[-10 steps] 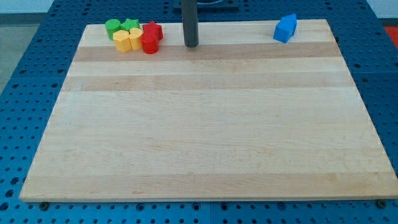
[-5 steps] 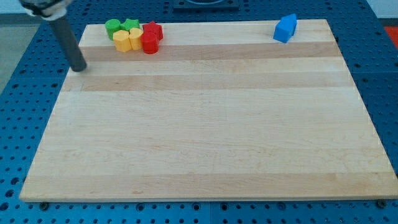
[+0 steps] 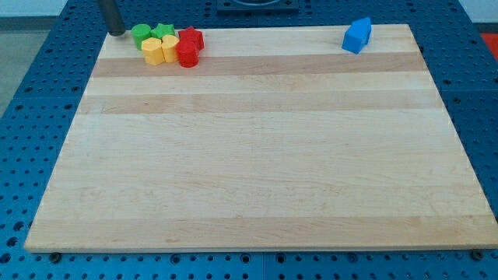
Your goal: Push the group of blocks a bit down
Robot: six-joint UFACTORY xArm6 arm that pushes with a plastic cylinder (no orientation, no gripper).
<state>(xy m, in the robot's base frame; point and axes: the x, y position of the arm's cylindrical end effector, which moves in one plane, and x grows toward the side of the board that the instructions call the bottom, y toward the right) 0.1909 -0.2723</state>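
A tight group of blocks sits at the board's top left: a green round block point(image 3: 141, 34), a green star point(image 3: 163, 32), a red star point(image 3: 191, 37), a red round block point(image 3: 187, 54) and two yellow blocks point(image 3: 152, 51) point(image 3: 169, 47). My tip point(image 3: 116, 32) stands at the board's top edge, just left of the green round block, with a small gap between them. The rod runs up out of the view's top.
Two blue blocks point(image 3: 356, 35) sit together near the board's top right corner. The wooden board point(image 3: 257, 155) lies on a blue pegboard surface point(image 3: 31, 117) that shows on all sides.
My tip swept from right of the group to the board's left edge, then moved up and right to the top edge beside the green round block. The blocks have not moved.
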